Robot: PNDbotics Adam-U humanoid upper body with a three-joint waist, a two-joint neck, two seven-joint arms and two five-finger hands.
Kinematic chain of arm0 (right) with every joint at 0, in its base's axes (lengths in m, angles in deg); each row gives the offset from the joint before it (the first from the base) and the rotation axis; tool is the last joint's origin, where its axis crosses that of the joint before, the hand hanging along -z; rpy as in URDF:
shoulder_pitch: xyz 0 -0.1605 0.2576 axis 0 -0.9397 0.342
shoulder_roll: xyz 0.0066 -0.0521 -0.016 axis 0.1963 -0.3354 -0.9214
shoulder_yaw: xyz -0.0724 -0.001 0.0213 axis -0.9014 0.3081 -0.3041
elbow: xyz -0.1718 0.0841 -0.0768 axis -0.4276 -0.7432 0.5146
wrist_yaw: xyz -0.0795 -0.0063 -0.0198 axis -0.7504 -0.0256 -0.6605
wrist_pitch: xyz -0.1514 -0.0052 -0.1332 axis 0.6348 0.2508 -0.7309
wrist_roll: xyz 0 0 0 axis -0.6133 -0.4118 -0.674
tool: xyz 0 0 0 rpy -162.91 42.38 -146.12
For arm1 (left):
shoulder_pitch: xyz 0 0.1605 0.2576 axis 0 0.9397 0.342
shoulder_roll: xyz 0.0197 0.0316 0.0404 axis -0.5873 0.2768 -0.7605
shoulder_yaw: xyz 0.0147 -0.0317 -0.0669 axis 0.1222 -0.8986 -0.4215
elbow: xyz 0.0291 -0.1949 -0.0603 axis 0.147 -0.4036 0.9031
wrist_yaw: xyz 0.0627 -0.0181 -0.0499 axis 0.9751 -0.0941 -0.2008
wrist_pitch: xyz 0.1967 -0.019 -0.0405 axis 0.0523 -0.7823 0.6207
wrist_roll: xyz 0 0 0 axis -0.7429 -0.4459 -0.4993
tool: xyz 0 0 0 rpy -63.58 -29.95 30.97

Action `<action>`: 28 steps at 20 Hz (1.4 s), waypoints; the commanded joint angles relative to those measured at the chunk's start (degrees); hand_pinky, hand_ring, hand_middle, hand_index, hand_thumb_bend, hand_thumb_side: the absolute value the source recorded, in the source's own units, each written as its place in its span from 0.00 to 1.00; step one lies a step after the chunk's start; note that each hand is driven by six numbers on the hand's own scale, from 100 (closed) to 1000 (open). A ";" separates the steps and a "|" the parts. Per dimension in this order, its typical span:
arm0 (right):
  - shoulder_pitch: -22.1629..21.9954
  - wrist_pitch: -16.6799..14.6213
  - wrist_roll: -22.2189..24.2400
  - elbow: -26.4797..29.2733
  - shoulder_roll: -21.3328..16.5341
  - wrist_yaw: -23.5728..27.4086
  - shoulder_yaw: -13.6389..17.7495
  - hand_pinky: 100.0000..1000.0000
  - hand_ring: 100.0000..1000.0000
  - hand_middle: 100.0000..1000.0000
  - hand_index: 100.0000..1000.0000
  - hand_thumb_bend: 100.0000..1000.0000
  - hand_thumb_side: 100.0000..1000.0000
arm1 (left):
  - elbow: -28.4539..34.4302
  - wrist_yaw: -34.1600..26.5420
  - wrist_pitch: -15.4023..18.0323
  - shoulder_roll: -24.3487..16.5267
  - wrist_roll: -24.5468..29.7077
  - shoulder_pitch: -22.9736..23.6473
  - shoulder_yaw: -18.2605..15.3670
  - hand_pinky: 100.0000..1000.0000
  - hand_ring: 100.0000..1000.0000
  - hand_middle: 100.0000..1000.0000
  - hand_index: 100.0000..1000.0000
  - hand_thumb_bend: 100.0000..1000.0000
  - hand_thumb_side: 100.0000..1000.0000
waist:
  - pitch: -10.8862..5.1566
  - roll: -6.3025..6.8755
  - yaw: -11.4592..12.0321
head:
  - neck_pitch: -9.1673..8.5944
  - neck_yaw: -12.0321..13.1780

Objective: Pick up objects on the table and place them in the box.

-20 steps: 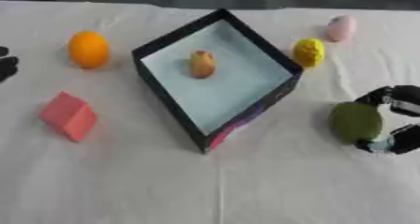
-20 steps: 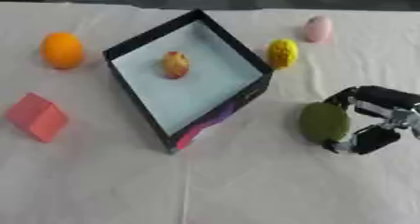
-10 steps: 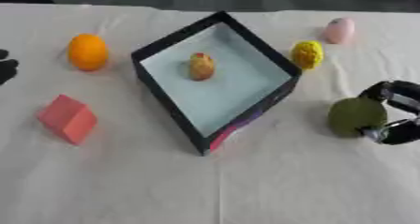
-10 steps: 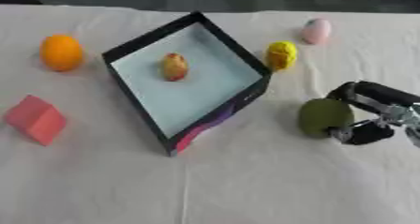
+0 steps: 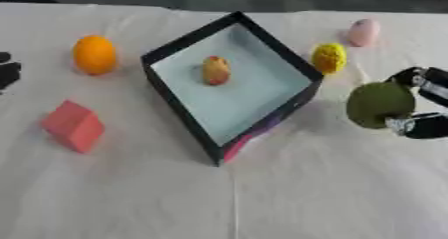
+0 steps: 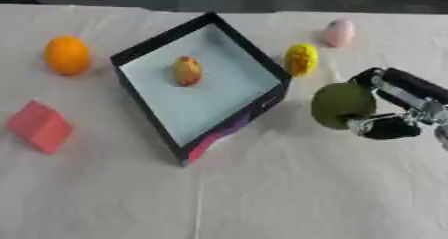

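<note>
Nearest in: right hand curled round the olive-green oval fruit, fingers above and thumb below, apparently lifted a bit off the white cloth. Box sits just to the fruit's left, near wall close by, so probably only a short carry leftward and over the rim. There's a real long axis, pretty much an oval. Already 1 reddish-yellow fruit inside. Left hand barely showing at the left edge, well apart; can't tell its fingers.
</note>
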 commanded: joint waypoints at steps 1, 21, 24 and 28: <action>4.32 -0.37 0.71 2.59 -1.38 2.49 1.27 0.74 0.48 0.43 0.62 0.00 0.00 | 1.51 -0.67 0.17 -1.41 -0.53 -0.62 -1.06 0.88 0.75 0.69 0.83 0.00 0.68 | -1.97 -0.41 0.09 | 0.62 0.28; 35.40 -10.96 6.16 -37.32 23.43 -17.35 0.21 0.76 0.52 0.46 0.62 0.00 0.04 | 7.00 -1.75 1.22 0.08 -4.51 -2.58 -5.74 0.88 0.75 0.69 0.79 0.00 0.62 | -2.88 -0.41 2.34 | 1.83 -4.71; 36.17 -12.37 5.47 -40.86 25.30 -20.40 0.49 0.76 0.52 0.46 0.63 0.00 0.05 | 7.65 -1.60 1.19 0.40 -5.01 -2.96 -5.60 0.88 0.75 0.69 0.80 0.00 0.62 | -2.80 -0.33 2.92 | 1.71 -5.56; 36.95 -13.87 4.32 -43.59 27.53 -23.40 0.51 0.76 0.53 0.47 0.64 0.00 0.05 | 9.05 -1.99 1.12 0.84 -5.64 -3.53 -5.56 0.88 0.75 0.69 0.80 0.00 0.62 | -2.68 -0.26 3.70 | 1.54 -6.49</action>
